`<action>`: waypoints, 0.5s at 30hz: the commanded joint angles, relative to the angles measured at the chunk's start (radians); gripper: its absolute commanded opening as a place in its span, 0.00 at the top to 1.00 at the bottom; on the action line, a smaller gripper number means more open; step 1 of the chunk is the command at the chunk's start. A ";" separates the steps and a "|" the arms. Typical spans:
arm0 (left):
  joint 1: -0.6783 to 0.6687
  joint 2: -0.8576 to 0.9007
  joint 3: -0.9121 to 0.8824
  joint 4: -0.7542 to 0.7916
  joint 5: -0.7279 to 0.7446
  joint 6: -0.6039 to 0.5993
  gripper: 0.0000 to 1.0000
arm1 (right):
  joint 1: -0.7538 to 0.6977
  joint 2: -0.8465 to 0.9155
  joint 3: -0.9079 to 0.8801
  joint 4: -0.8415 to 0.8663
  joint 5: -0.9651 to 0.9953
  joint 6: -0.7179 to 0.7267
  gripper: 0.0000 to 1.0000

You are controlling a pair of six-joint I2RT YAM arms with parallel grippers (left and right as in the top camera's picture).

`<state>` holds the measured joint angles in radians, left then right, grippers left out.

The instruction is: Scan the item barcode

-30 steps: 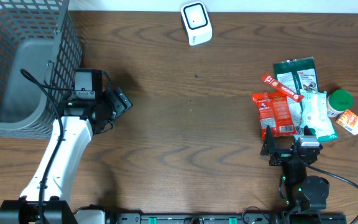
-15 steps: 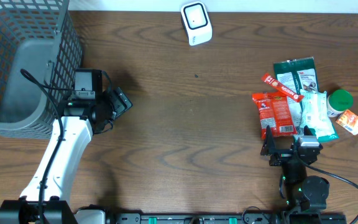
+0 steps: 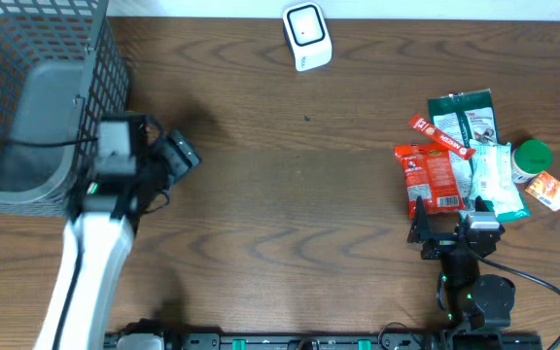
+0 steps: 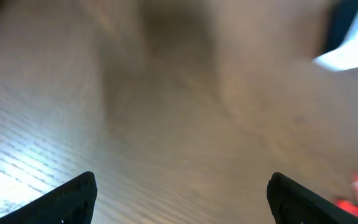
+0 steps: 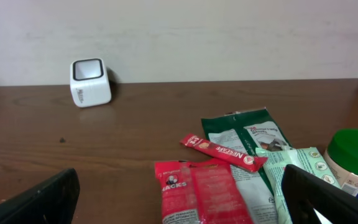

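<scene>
My left claw (image 3: 178, 160) hangs wide and empty over the wooden table (image 3: 290, 194), just beside the grey basket (image 3: 27, 97) at the left. Its arm is blurred in the overhead view. Its own camera shows two dark fingertips (image 4: 73, 198), far apart, above smeared wood grain. My right claw (image 3: 452, 231) sits near the front edge on the right, jaws spread wide and holding nothing, pointed at the heap of goods just ahead of it. Nearest to it lies a red pack (image 3: 433, 178), flat on the wood. A red stick (image 3: 441, 136) lies aslant just beyond it, across the near corner of a green pouch (image 3: 465, 117). A white-and-teal pouch (image 3: 494, 175) lies against the pack's right side. Further right, a green-lidded jar (image 3: 530, 156) stands upright with a small orange packet (image 3: 549, 190) beside it. The white scanner (image 3: 306, 36) stands at the far edge of the table, near the middle, well apart from both claws and from the heap. A barcode on the red pack is small but can be made out.
</scene>
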<state>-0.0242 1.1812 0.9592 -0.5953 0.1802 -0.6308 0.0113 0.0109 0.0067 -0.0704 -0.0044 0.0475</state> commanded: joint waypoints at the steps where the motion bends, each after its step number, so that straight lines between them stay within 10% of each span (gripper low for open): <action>1: 0.007 -0.180 0.007 -0.002 -0.010 0.002 0.12 | -0.008 -0.005 -0.002 -0.004 -0.005 -0.011 0.01; 15: 0.008 -0.766 0.007 -0.052 -0.010 0.051 0.12 | -0.008 -0.005 -0.002 -0.004 -0.005 -0.011 0.01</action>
<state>-0.0223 0.4896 0.9596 -0.6262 0.1799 -0.6201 0.0113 0.0109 0.0067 -0.0704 -0.0048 0.0475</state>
